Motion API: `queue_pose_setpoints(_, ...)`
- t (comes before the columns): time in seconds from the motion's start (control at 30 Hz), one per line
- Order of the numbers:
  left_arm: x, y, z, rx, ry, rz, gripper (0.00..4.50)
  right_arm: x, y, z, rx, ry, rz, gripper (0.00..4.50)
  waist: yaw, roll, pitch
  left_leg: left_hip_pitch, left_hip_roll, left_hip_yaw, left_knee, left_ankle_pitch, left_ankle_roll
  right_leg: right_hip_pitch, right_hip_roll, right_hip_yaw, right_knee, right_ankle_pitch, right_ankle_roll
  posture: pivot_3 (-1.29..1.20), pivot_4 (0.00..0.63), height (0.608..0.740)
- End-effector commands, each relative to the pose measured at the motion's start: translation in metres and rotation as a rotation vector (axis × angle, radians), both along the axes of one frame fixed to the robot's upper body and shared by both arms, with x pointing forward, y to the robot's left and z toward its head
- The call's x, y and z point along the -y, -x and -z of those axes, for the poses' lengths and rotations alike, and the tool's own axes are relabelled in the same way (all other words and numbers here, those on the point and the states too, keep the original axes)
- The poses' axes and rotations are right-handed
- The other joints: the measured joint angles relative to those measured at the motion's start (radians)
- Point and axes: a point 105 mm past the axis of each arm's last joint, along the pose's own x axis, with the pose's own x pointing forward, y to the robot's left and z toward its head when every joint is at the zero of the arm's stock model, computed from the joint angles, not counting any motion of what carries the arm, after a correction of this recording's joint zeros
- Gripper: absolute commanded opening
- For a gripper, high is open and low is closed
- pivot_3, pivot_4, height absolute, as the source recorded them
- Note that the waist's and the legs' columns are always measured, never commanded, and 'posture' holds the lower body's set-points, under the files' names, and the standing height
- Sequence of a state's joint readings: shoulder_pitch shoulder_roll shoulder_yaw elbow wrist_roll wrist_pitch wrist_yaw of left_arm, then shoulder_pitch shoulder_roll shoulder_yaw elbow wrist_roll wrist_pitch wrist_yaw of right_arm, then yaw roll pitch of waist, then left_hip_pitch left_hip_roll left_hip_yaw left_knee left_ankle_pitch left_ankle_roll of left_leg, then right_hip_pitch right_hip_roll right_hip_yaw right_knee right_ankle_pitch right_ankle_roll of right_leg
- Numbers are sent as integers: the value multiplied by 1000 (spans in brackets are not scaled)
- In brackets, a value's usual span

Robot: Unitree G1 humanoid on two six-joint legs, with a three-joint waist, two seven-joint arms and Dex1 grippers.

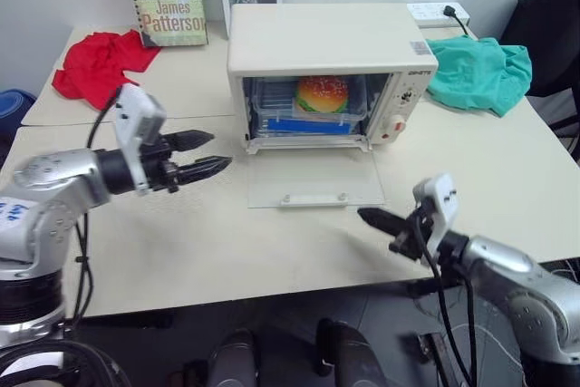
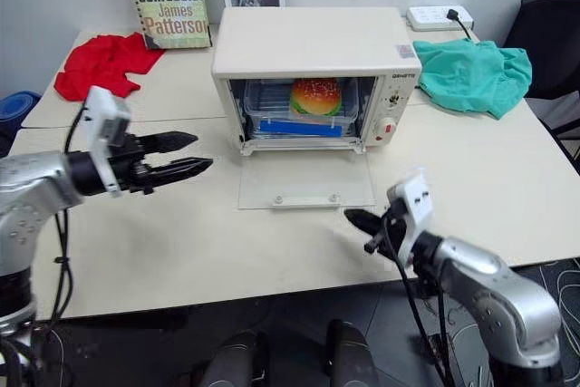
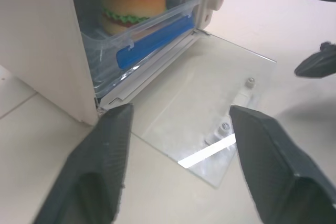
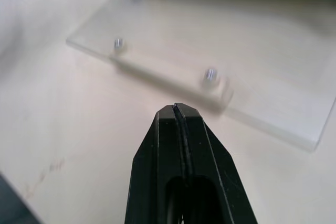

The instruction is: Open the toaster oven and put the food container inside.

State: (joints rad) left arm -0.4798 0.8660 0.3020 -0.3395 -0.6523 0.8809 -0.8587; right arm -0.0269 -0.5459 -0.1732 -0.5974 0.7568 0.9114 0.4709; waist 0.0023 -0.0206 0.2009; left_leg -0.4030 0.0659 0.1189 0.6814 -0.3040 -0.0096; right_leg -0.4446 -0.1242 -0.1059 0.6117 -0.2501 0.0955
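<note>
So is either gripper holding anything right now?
Nothing. The left gripper is open and empty, the right gripper shut on nothing; both are clear of the cream-white toaster oven.

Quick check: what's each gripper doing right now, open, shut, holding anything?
Left gripper: open, empty, left of the oven.
Right gripper: shut, empty, in front of the lowered door.

Left end effector (image 1: pixel 201 154) raised, fingers spread; right end effector (image 1: pixel 373 219) lower, fingers pressed together, empty
</note>
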Motion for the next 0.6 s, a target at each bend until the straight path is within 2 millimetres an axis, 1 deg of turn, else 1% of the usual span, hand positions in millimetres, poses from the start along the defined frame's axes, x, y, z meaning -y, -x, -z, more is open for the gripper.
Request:
queue_pose_setpoints(0.03,-2,10,-15,63,-7,60,4450,3,-9,9,10,6,73,0,-3,0,0,0,0,0,0,0,0,0,0,0,0,0,0,0,150,740)
queue_pose_setpoints(0.1,-5,10,-18,83,-43,54,4482,7,-24,18,9,-25,141,0,-4,0,0,1,0,0,0,0,0,0,0,0,1,0,0,0,150,740)
queue_pose_setpoints(0.17,-7,7,-22,120,-73,36,4482,7,-40,20,34,-68,194,0,-6,0,0,0,0,0,0,0,-1,0,0,0,1,0,0,0,150,740)
queue_pose_setpoints(0.23,-6,3,-25,146,-90,30,4482,6,-53,18,64,-86,224,0,-7,1,0,0,0,1,0,0,-1,-1,0,0,1,0,0,0,150,740)
queue_pose_setpoints(0.3,-3,3,-27,154,-96,42,4482,4,-60,11,99,-95,225,0,-7,1,0,0,0,0,-1,3,-5,-1,1,0,1,0,0,0,150,740)
queue_pose_setpoints(0.33,-2,2,-27,156,-97,49,4482,3,-61,2,126,-113,212,0,-7,1,0,0,0,0,-1,3,-5,-1,1,0,1,0,0,0,150,740)
queue_pose_setpoints(0.4,0,2,-26,152,-102,57,4482,1,-59,-23,170,-182,176,0,-6,1,0,-1,0,1,-1,3,-5,-1,1,0,4,0,0,0,150,740)
queue_pose_setpoints(0.5,-1,2,-24,146,-108,60,4482,6,-50,-62,197,-281,130,0,-5,1,0,-1,0,1,-1,2,-5,-1,1,0,4,0,0,0,150,740)
queue_pose_setpoints(0.57,-3,2,-23,144,-108,60,4500,15,-43,-84,211,-264,97,388,-5,1,0,-1,0,1,0,2,-5,-1,1,0,4,0,0,0,150,740)
queue_pose_setpoints(0.6,-4,1,-22,147,-116,55,4500,21,-36,-95,228,-222,61,577,-4,1,0,-1,0,1,0,2,-5,-1,1,1,4,0,0,0,150,740)
